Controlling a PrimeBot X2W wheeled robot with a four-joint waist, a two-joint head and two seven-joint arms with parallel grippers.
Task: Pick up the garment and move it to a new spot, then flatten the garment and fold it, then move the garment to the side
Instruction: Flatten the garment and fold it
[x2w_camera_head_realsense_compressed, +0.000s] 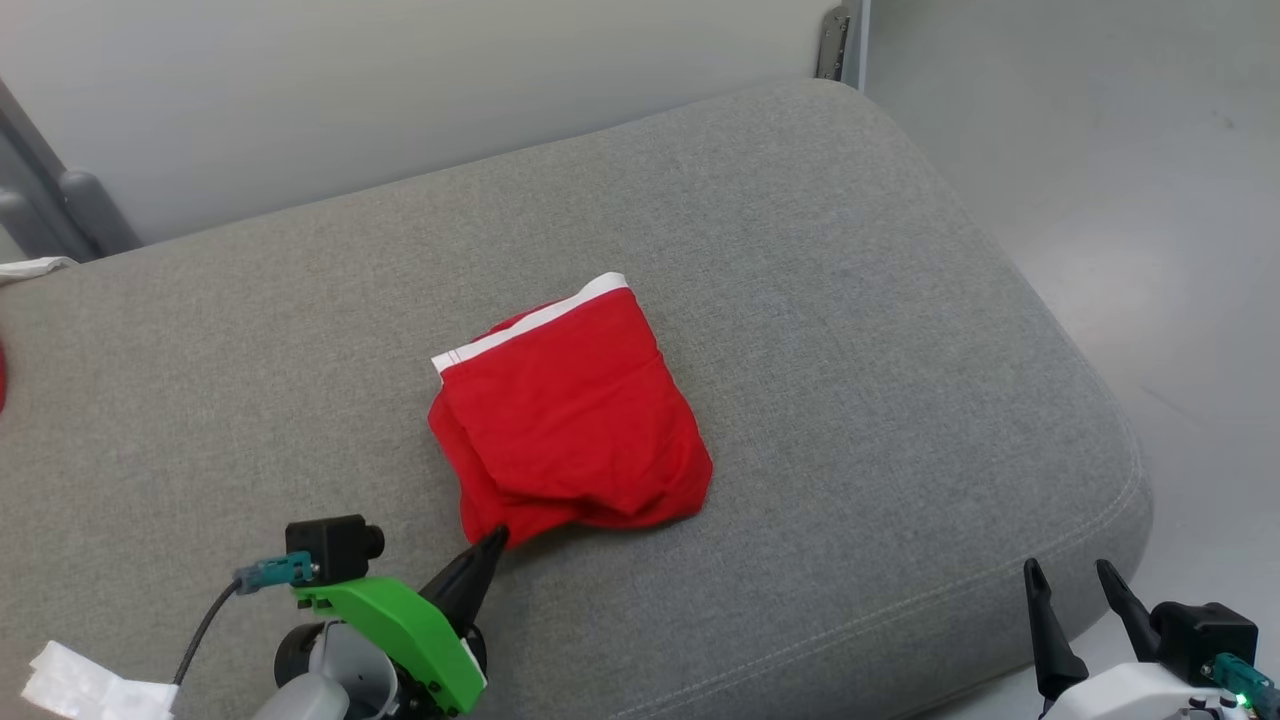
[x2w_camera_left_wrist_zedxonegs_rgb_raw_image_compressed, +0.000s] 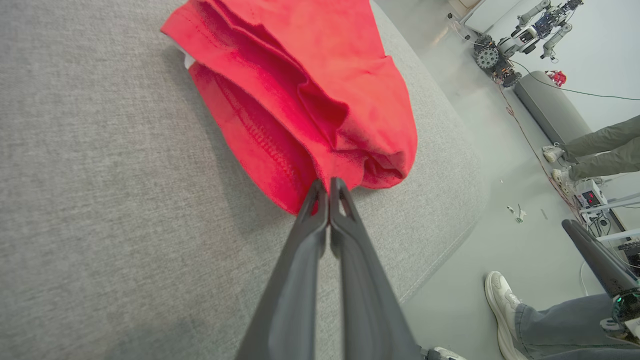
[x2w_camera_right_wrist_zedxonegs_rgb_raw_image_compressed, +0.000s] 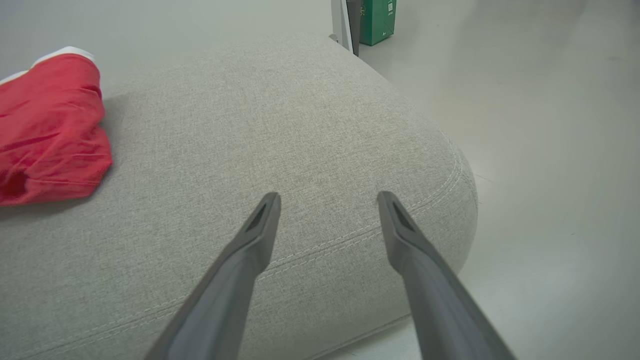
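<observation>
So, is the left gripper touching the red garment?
Touching. The left wrist view shows the left gripper with its fingertips closed on the near edge of the garment.

The head view looks down on the grey cushion (x2w_camera_head_realsense_compressed: 850, 300) from above. The left wrist view sits low, close against the garment (x2w_camera_left_wrist_zedxonegs_rgb_raw_image_compressed: 325, 75). The right wrist view faces the cushion's corner from farther back. All three share the garment.

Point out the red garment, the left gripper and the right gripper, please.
red garment (x2w_camera_head_realsense_compressed: 570, 420): head view, middle of the red cloth.
left gripper (x2w_camera_left_wrist_zedxonegs_rgb_raw_image_compressed: 328, 184): left wrist view, between its closed fingertips.
right gripper (x2w_camera_right_wrist_zedxonegs_rgb_raw_image_compressed: 328, 196): right wrist view, between its open fingertips.
</observation>
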